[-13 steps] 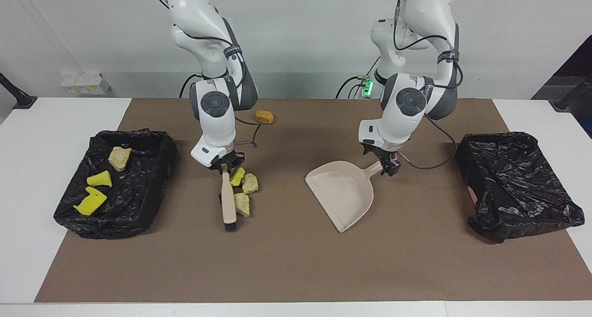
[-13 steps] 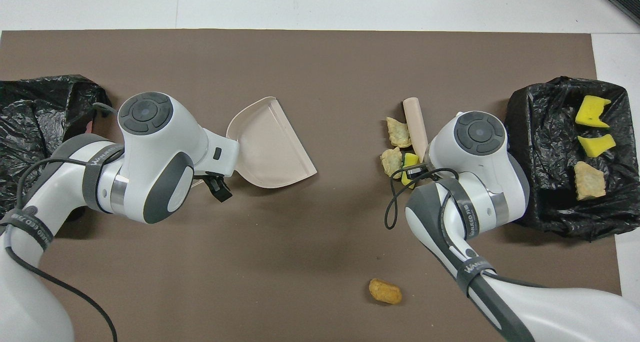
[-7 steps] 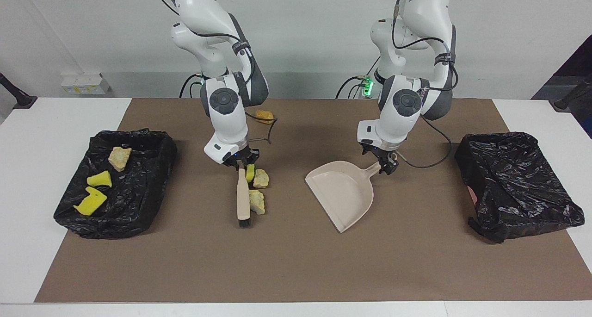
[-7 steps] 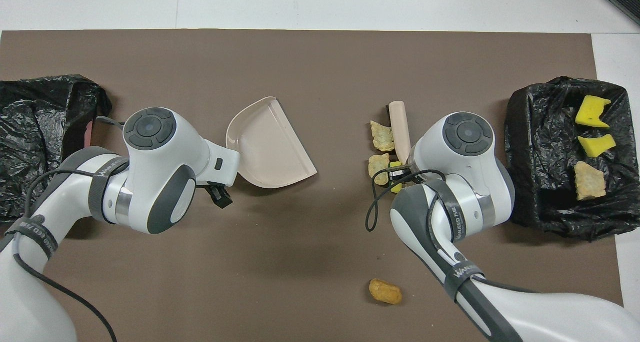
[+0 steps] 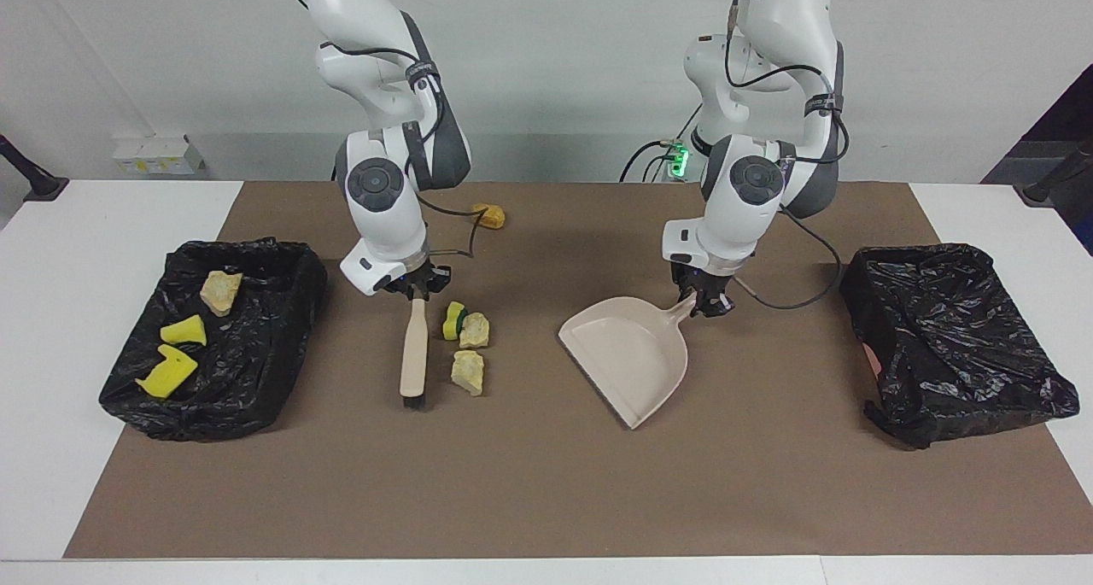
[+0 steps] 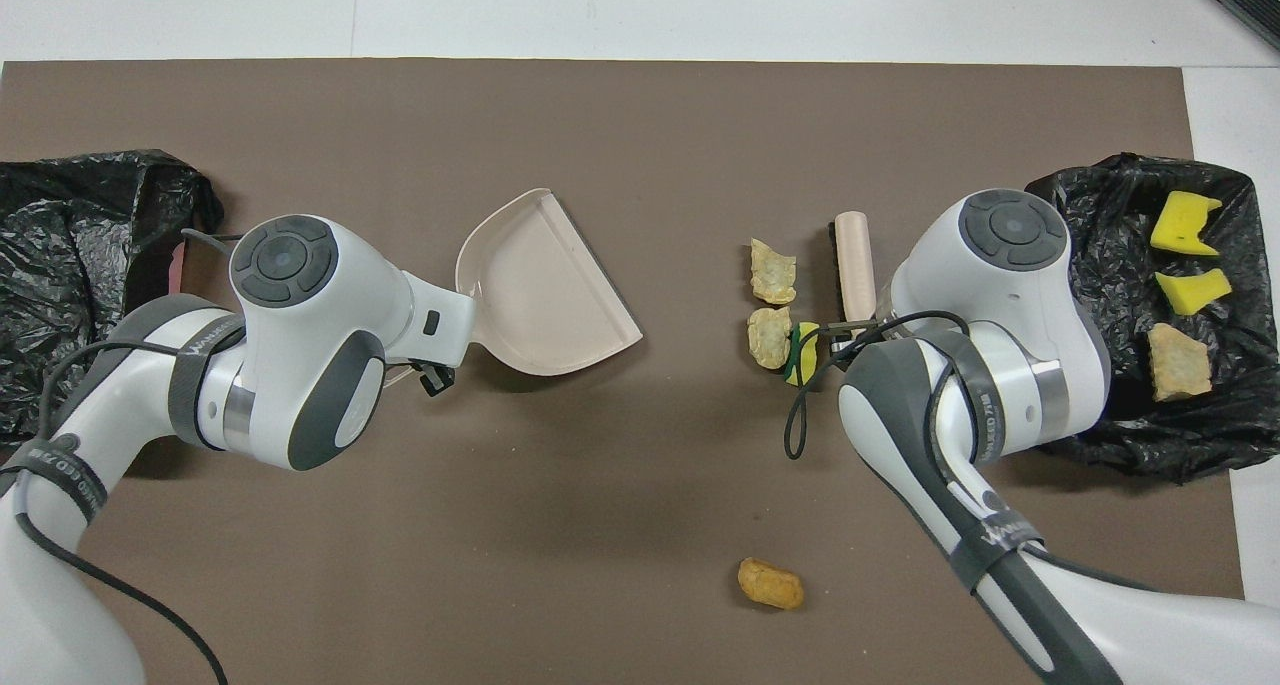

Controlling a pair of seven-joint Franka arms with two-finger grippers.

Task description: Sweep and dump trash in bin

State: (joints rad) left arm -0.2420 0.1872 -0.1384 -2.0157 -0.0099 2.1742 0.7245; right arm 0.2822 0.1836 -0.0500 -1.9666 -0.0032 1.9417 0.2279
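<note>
White table (image 5: 85, 226) under a brown mat (image 5: 546, 482), seen first from the facing camera: at nine o'clock a lined bin (image 5: 282, 329) with three bits of trash in it, one beige and two yellow; at three o'clock a second black-lined bin (image 5: 956, 337); around ten o'clock of centre the right gripper (image 5: 416, 290), fingers together on the top end of the brush (image 5: 413, 354), bristle end down on the mat toward six; just beside the brush, apart from it, a yellow sponge piece (image 5: 450, 320) touching one of two beige chunks (image 5: 475, 330); up at twelve, near the robots, an orange-brown lump (image 5: 489, 216) alone; at about two o'clock of centre the left gripper (image 5: 707, 299), clamped on the handle tip of the dustpan (image 5: 632, 363), pan mouth toward seven. Then from overhead: dustpan (image 6: 550, 295) at about ten o'clock of centre, its handle hidden beneath the left wrist; brush (image 6: 856, 265) and the three loose scraps at two o'clock, brush between scraps and lined bin (image 6: 1110, 405) at three; lump (image 6: 770, 582) at five, well apart from the rest; second black-lined bin (image 6: 80, 225) at nine
</note>
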